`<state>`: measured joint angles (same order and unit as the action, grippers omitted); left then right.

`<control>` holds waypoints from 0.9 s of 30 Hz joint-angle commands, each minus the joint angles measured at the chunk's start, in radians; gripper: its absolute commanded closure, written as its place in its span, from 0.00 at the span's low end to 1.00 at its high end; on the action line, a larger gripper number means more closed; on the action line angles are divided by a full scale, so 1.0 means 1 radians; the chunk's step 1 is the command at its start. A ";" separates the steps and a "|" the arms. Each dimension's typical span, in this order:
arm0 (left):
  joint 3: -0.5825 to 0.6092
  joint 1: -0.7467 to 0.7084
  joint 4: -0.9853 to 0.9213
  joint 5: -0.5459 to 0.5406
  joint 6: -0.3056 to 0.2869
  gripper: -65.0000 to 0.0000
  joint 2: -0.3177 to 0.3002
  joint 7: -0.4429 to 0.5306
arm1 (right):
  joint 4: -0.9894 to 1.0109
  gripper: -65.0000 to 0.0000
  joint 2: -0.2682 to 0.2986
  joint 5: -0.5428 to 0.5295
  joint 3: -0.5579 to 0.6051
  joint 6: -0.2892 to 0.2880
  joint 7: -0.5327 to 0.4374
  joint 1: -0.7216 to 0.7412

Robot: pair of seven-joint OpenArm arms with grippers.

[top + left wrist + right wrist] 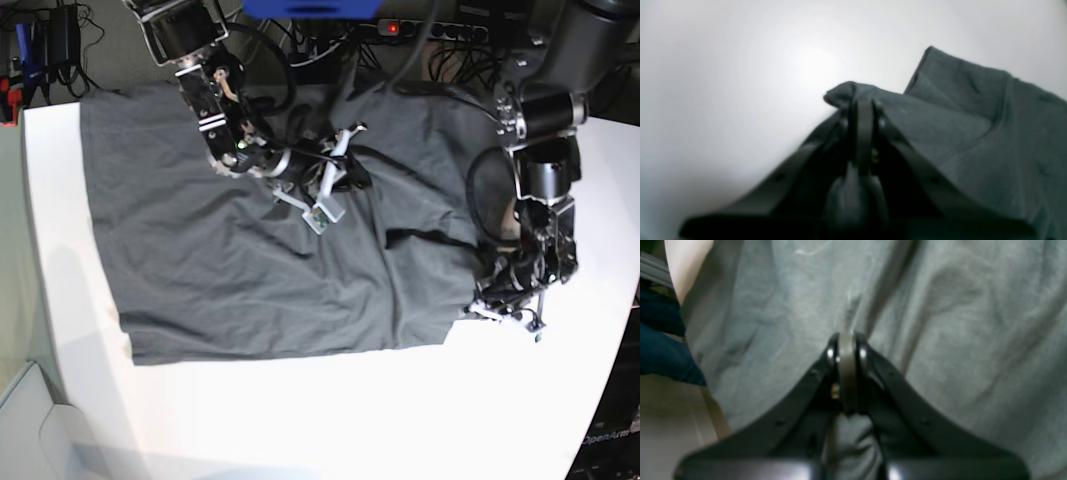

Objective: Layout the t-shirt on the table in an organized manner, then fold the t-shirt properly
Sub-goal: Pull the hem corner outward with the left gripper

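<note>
A: Left claw (863, 110)?
B: Clenched, pinching a bunched fold of the t-shirt (990, 140) between its tips. Cloth humps up over the tips in the left wrist view, white worktop (723, 100) behind it. In the base view that claw (503, 308) sits at the shirt's edge on the view's right, low over the surface.

A: Right claw (847, 350)?
B: Tips pressed together, no gap visible. It's over the grey fabric (957, 323), which fills nearly the whole right wrist view. Some cloth appears bunched behind the tips near the claw body, but it's blurry; can't tell if it's actually pinching fabric. In the base view it (330, 185) is over the upper middle of the shirt.

A: Shirt location?
B: T-shirt (230, 260) is spread mostly flat on the worktop (330, 420), covering the far and middle part, wrinkled, with a dark crease near the right side. Bare white worktop in front of it and along the view's left and right edges.

A: Anything else?
B: Cables and a power strip (430, 30) beyond the far edge.
</note>
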<state>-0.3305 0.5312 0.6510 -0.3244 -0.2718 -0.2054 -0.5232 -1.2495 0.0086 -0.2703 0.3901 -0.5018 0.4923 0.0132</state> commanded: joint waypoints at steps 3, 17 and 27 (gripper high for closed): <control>0.004 0.085 0.077 -0.022 -0.011 0.99 -0.010 0.024 | 0.012 1.00 0.020 0.088 -0.004 0.041 0.093 -0.005; 0.006 0.145 0.183 -0.012 -0.011 0.99 0.016 0.133 | 0.012 1.00 0.020 0.088 -0.004 0.041 0.093 -0.003; 0.008 0.139 0.143 -0.012 -0.011 0.98 0.008 0.223 | 0.012 1.00 0.021 0.088 -0.004 0.041 0.093 -0.002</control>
<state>-0.3206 0.6266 0.7712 -0.3225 -0.2844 -0.1818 -0.3431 -1.2495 0.0109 -0.2672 0.3901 -0.5014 0.4919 0.0185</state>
